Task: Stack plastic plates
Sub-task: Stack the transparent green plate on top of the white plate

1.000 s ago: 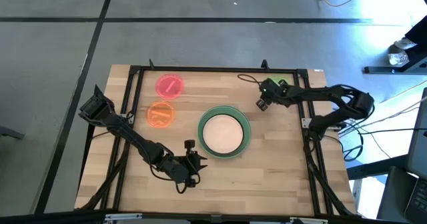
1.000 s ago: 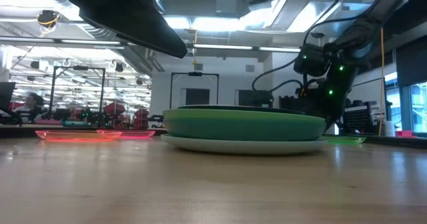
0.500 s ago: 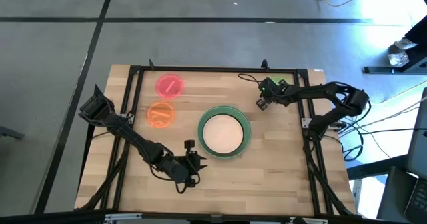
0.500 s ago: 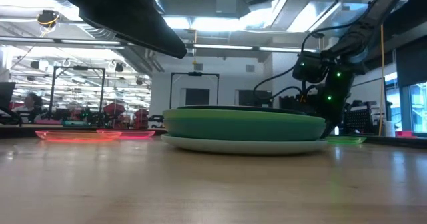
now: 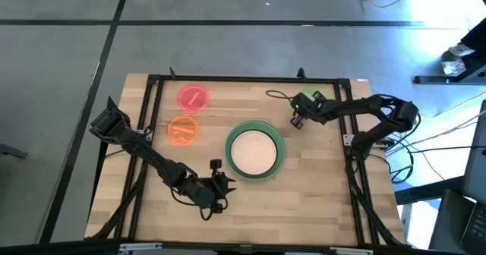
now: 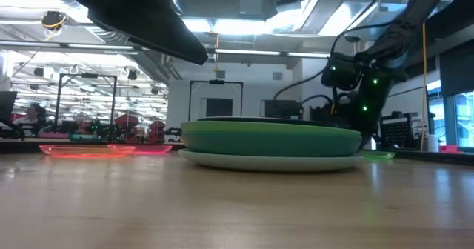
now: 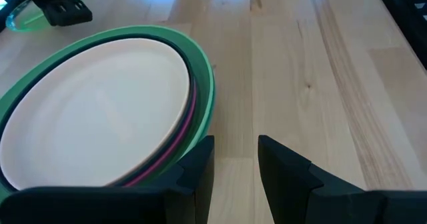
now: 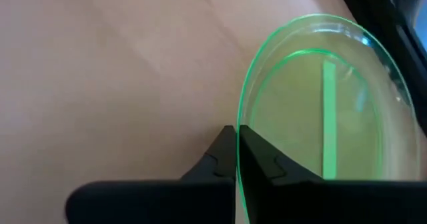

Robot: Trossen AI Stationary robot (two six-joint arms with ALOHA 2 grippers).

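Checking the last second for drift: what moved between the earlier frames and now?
The right gripper, shut on the rim of the small green plate, edged slightly toward the table's left and near side, its cable loop shifting with it. The left gripper waited open at the near edge, unmoved. The stack of plates, the red plate and the orange plate stayed put.

Plate stack (image 5: 255,152) near centre of table (image 5: 319,194). Two small plates (image 5: 193,97) (image 5: 182,130) left of it, one behind the other. Right tool (image 5: 297,118) behind-right of stack, pinching a small plate (image 8: 327,104). Left tool (image 5: 225,185) at stack's front-left.
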